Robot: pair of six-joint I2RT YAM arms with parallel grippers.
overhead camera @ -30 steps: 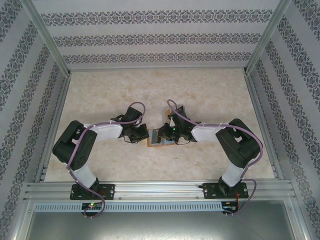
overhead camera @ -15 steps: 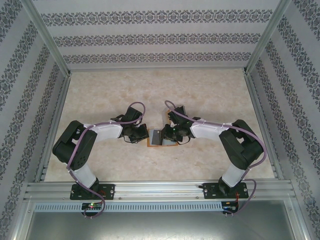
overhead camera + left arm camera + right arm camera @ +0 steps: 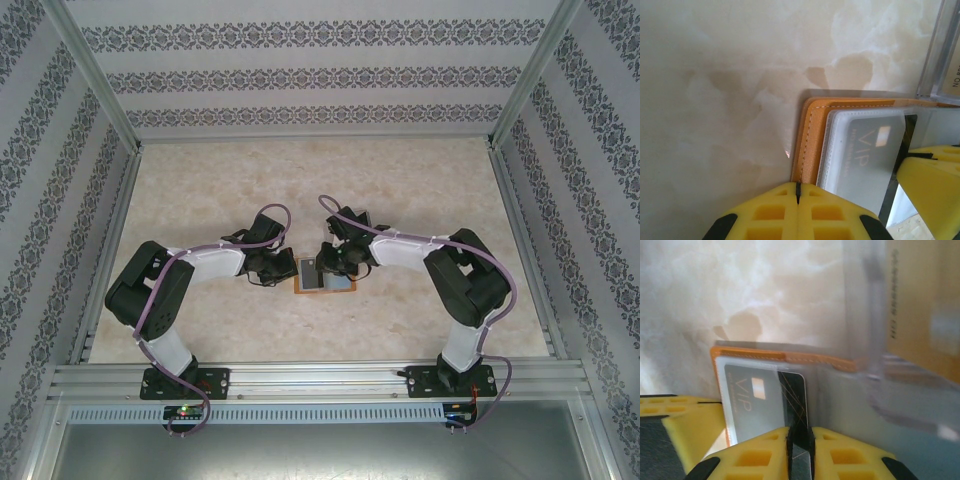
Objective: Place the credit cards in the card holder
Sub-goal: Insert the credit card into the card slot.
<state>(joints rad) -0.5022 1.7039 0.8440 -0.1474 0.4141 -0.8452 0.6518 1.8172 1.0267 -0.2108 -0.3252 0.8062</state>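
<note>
right pincer [image 3: 800,434] sits part open at thin, stiff, likely slick credit card [image 3: 765,397] by its near edge; left pincer [image 3: 798,196] closed, card holder [image 3: 809,145] just ahead.

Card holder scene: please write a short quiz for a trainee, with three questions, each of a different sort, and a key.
1. True or false: the right pincer is shut on the dark VIP card.
2. Which thing lies close by the card holder? A. clear plastic box B. mug C. book
3. Fill in: the outer cover of the card holder is ____ in colour.

Key: 1 false; 2 A; 3 orange.
</note>
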